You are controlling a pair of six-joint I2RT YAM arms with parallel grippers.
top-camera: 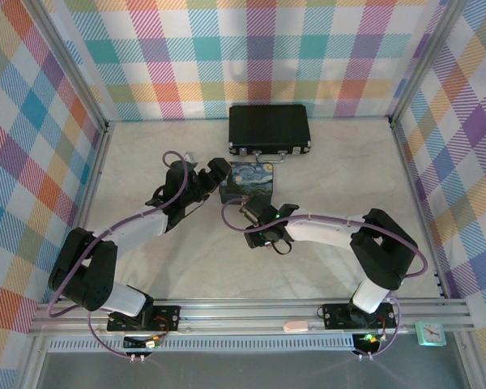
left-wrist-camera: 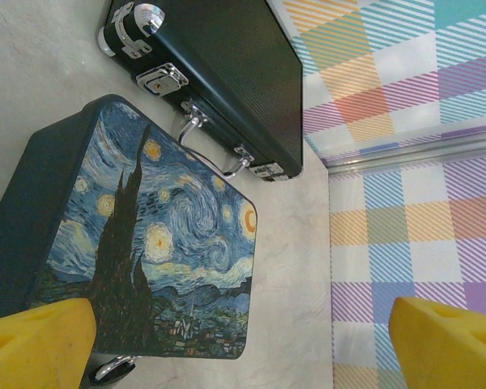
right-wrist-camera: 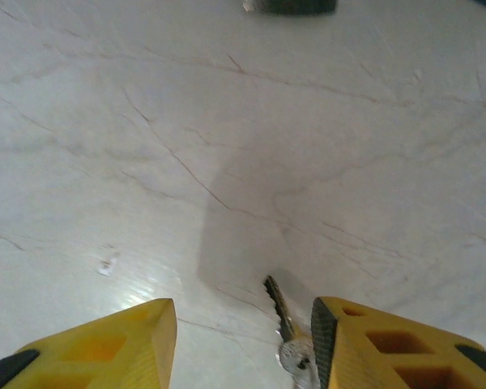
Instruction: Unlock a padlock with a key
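Near the middle of the desk [right-wrist-camera: 105, 121], the right wrist view catches what the overhead one is too coarse for. The key [right-wrist-camera: 280, 314] lies flat, bow nearest the camera, blade and long axis pointing away (leaning slightly left). The right pincer [right-wrist-camera: 243, 324] stands about half open astride it, one finger [right-wrist-camera: 364, 348] just beside the bow, gripping nothing. Farther on, the left pincer [left-wrist-camera: 241, 324] gapes wide and empty over the blue painted tin [left-wrist-camera: 178, 235]. The padlock [left-wrist-camera: 112, 371] peeks out at the tin's edge. The black briefcase [left-wrist-camera: 227, 73] lies towards the far edge.
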